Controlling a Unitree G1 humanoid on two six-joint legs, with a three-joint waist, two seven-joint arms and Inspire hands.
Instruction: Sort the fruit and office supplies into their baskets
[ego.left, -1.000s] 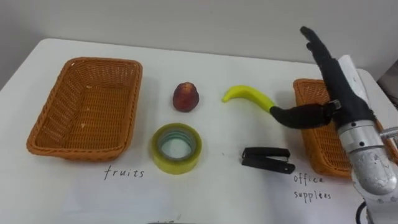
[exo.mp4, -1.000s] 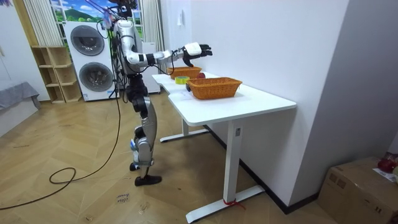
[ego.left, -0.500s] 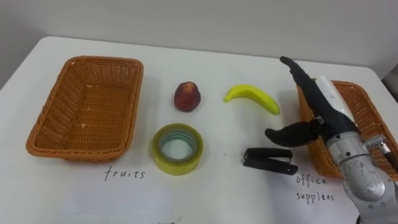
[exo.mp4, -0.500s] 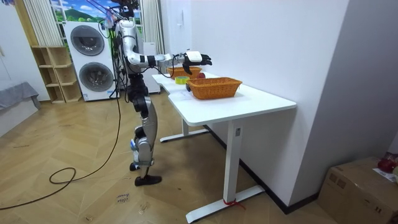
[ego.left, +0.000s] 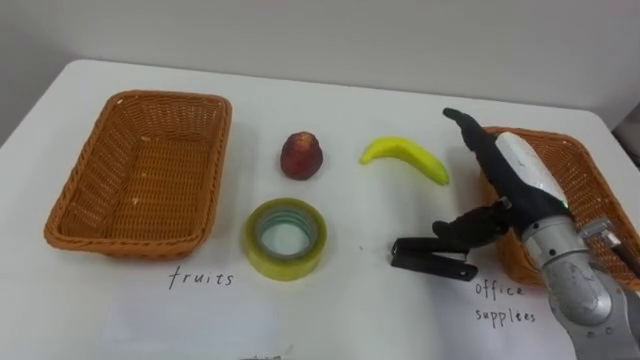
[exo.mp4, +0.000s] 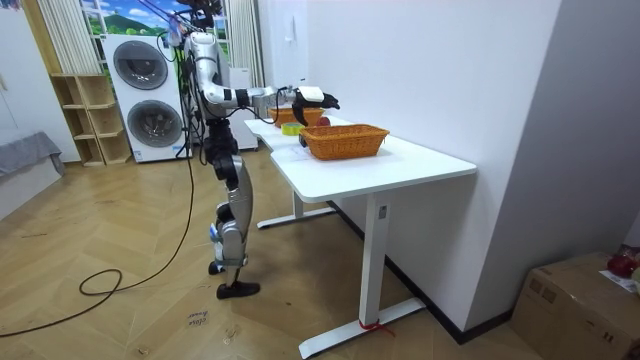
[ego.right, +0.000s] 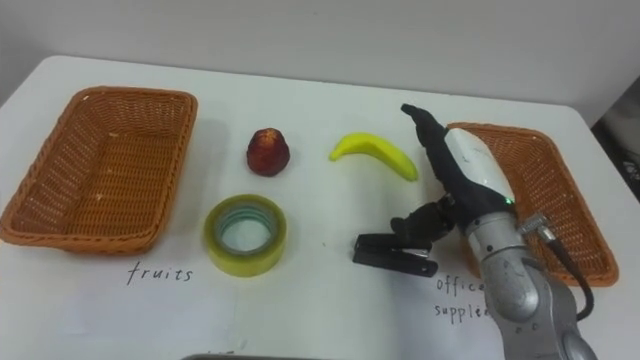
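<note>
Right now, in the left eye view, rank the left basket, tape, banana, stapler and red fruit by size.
1. left basket
2. tape
3. banana and stapler: look alike; the right hand hides part of the stapler
4. red fruit

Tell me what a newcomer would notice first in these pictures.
The open right robot hand is poised over a black stapler at the front right of the table, beside the office supplies basket. A yellow banana, a red fruit and a roll of tape lie in the middle, and the fruit basket on the left holds nothing.
</note>
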